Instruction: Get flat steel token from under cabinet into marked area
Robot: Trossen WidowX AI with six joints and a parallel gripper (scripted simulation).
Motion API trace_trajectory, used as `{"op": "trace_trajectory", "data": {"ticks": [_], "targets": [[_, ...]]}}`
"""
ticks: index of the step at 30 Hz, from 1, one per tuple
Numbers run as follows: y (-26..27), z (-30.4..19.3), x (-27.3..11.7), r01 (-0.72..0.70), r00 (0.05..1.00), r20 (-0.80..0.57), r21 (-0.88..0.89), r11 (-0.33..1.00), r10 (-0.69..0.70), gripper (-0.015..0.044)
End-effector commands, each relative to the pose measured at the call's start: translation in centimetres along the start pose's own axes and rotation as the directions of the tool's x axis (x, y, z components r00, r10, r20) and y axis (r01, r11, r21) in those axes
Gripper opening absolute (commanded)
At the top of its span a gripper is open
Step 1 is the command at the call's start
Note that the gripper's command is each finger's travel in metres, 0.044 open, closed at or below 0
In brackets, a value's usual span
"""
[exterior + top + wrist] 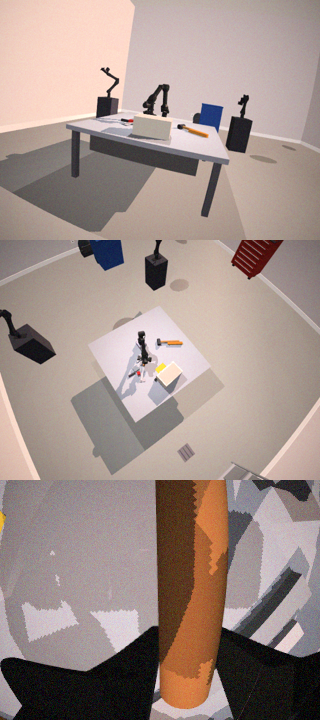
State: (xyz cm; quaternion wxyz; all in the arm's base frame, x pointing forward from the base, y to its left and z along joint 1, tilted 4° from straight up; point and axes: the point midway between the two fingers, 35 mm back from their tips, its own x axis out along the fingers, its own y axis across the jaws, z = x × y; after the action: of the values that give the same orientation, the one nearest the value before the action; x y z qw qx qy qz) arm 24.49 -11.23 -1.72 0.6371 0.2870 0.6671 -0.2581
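Observation:
My gripper (144, 363) (164, 115) (190, 652) is shut on an orange handle (205, 630), seen upright between the fingers in the wrist view. In the top view a pale shaft (142, 374) with a short crosspiece at its far end runs on from the orange part below the gripper. The cream cabinet (169, 374) (151, 127) stands to the right of the shaft in that view. The marked area is a yellow patch (160, 367) against the cabinet's side, partly hidden by it; the gripper is left of it. The steel token cannot be made out in any view.
A black-and-red tool (133, 373) (126, 120) lies left of the pale shaft in the top view. A hammer (158, 342) (180, 126) has an orange handle (175, 343) (198, 133). A small dark block (155, 379) is at the cabinet's left corner.

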Motion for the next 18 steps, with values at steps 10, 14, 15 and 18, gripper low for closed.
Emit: {"op": "trace_trajectory", "data": {"ticks": [10,14,15,18], "targets": [[-1.2,1.4,-0.2,0.002,1.0,0.015,-0.002,1.0,-0.002,0.0],[-1.5,1.7,-0.3,0.003,1.0,0.015,-0.002,1.0,-0.003,0.0],[-1.6,1.8,-0.3,0.003,1.0,0.015,-0.002,1.0,-0.003,0.0],[-1.9,2.1,-0.3,0.003,1.0,0.015,-0.002,1.0,-0.003,0.0]]}}
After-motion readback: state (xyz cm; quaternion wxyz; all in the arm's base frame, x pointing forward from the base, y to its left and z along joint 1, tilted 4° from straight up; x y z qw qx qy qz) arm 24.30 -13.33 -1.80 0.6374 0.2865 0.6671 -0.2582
